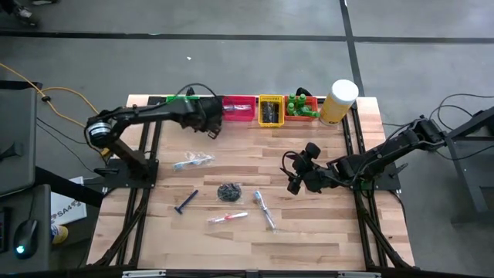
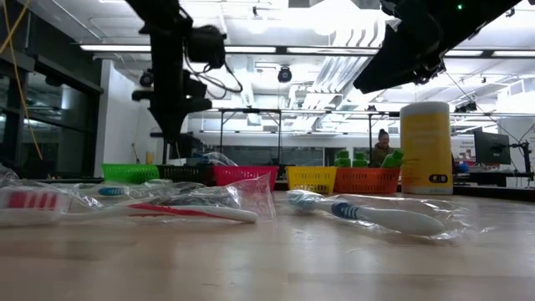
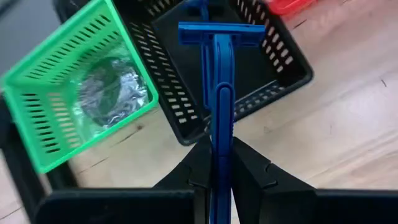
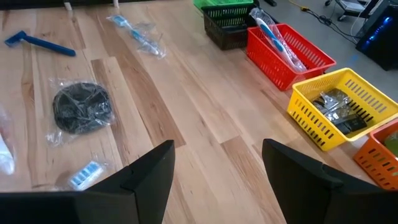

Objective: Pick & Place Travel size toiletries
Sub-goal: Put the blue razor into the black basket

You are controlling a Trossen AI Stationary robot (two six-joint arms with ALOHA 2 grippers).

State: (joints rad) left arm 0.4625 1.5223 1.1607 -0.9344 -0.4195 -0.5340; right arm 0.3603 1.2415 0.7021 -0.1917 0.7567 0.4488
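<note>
a blue razor [image 3: 219,93] is clamped in the left pincer [image 3: 221,163] above the black bin [image 3: 249,68], upper centre of the high view; the right pincer [image 4: 217,168] is held open and empty at centre right over the bench [image 1: 255,174].

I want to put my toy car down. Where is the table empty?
Bare wood lies between the row of bins and the right gripper, and along the near edge. It is crowded mid-table around the dark disc, blue razor and wrapped toothbrushes.
</note>
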